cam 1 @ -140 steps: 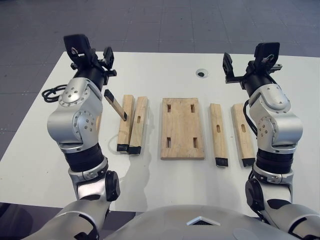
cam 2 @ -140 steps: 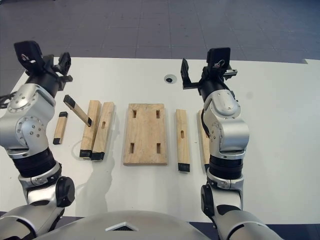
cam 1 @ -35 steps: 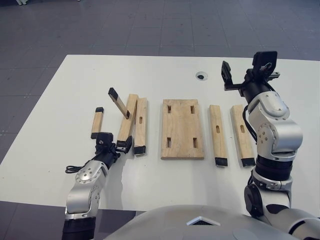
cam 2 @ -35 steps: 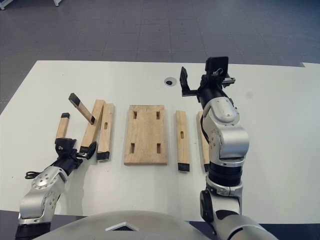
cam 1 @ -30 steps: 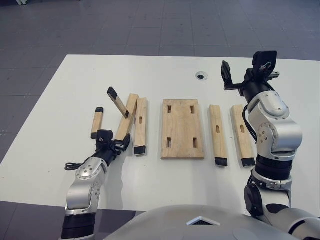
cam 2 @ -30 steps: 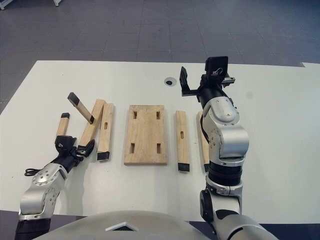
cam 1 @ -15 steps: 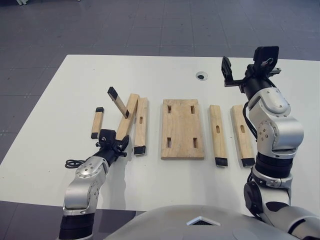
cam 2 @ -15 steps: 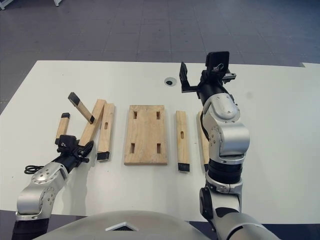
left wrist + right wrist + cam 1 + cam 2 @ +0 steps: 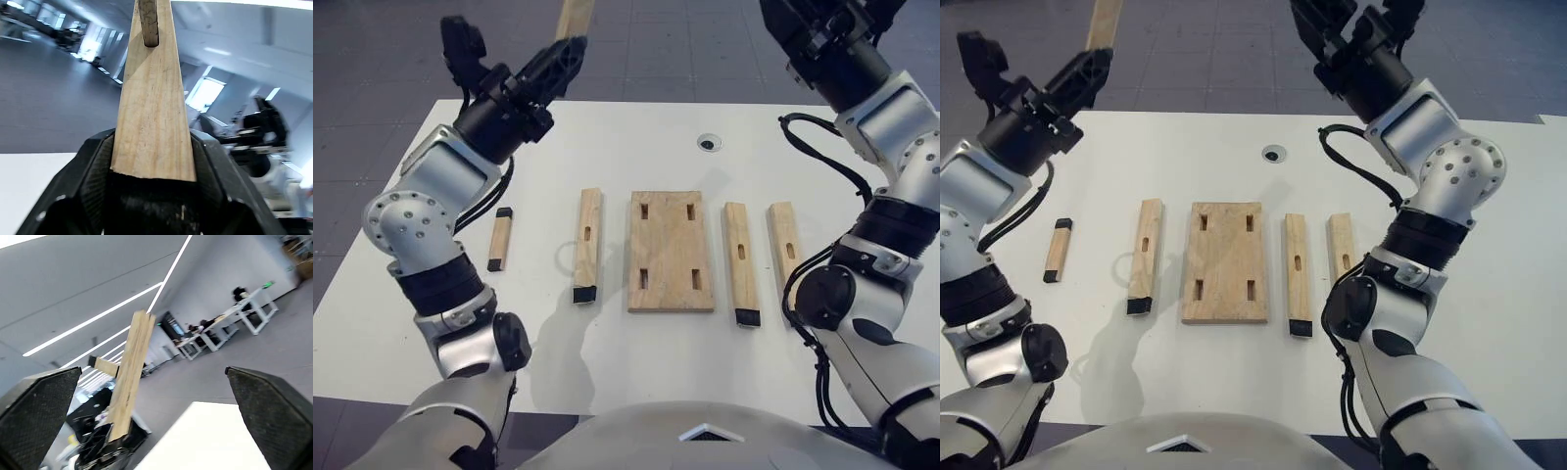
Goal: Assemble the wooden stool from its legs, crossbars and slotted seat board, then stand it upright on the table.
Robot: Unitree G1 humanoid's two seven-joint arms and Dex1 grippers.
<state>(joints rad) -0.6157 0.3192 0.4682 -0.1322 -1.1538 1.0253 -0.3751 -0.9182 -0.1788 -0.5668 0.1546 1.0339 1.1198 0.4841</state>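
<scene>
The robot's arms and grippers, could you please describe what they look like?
The left arm and right arm have rounded silver-grey shells with rings of small screws, black joint sections and looping black cables. The left gripper and right gripper are black, two-fingered, with textured pads.

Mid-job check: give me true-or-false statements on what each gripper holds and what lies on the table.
The left gripper holds a wooden leg up above the table. True.
The right gripper is shut on a leg. False: it is open and empty.
The seat board lies flat with two legs to its right. True.
Two crossbars lie loose on the table. False: one short crossbar lies there; the other crossbar sits in the wooden leg's slot.
</scene>
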